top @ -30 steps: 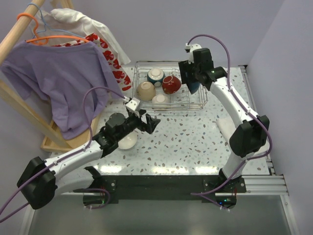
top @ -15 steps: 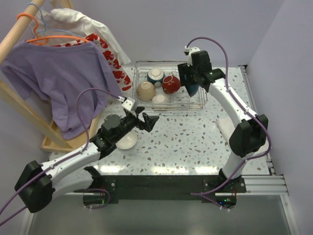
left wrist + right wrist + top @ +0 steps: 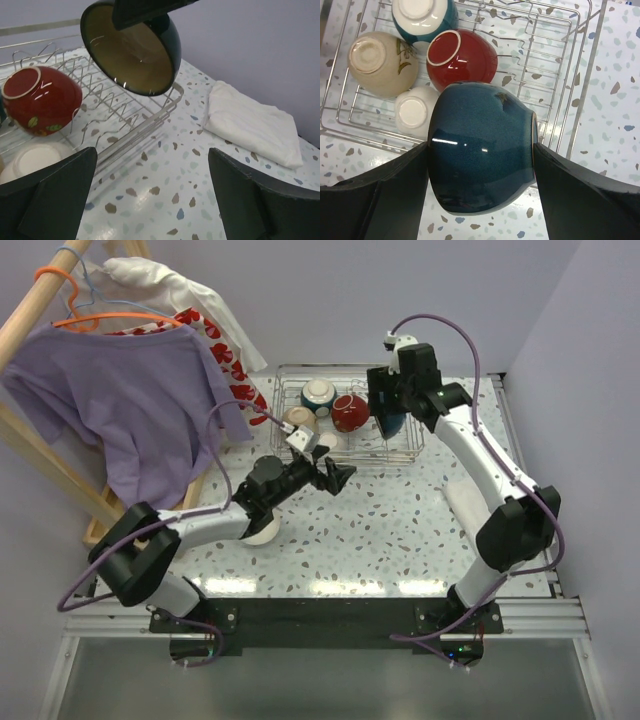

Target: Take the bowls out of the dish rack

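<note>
Slippage threatens: right pincer [image 3: 481, 150] clamps the tilted teal bowl [image 3: 132, 55] above the rack [image 3: 405, 445]; left pincer [image 3: 152, 165], jaws apart and empty, hovers near and could knock it.

Plain lilac walls [image 3: 330, 290] enclose the back and right. The table [image 3: 400, 540] has a pale speckled top with glare near its front edge. A wooden clothes rack [image 3: 60, 472] at left carries a purple shirt [image 3: 120, 400] on an orange hanger [image 3: 110, 317].
</note>
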Robot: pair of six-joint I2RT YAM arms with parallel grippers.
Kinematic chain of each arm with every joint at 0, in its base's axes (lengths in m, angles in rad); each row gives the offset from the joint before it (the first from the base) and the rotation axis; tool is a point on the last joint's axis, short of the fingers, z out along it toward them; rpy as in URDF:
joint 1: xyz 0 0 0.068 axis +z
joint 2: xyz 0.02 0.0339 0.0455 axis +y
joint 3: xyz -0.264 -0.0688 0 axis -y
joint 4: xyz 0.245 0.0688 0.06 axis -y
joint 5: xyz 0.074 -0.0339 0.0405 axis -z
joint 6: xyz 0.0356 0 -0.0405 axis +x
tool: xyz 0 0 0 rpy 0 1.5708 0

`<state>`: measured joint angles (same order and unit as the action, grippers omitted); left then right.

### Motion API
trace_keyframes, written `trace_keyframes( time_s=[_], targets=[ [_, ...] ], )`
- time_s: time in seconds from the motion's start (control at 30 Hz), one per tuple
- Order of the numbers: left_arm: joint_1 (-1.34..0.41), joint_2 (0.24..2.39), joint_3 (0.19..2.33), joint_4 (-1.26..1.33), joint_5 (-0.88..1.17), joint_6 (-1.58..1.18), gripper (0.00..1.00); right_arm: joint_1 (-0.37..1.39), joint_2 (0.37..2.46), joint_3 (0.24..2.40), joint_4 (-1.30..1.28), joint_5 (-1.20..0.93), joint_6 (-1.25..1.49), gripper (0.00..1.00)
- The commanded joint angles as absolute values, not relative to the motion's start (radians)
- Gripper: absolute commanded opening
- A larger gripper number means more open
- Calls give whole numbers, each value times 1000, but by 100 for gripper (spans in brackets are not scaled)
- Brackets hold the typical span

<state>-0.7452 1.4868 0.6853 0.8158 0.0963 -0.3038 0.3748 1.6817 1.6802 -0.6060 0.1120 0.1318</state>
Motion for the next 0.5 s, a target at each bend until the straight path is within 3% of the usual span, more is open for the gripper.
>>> trace_keyframes(
  time_s=[0.0, 0.47],
  targets=[
    [-759, 1616, 824, 1034, 164, -307, 97, 382, 1586, 1664, -512, 80, 161, 0],
    [-787, 1902, 1072, 1123, 106, -298, 89, 385, 1532, 1617, -483, 2, 219, 0]
  ],
)
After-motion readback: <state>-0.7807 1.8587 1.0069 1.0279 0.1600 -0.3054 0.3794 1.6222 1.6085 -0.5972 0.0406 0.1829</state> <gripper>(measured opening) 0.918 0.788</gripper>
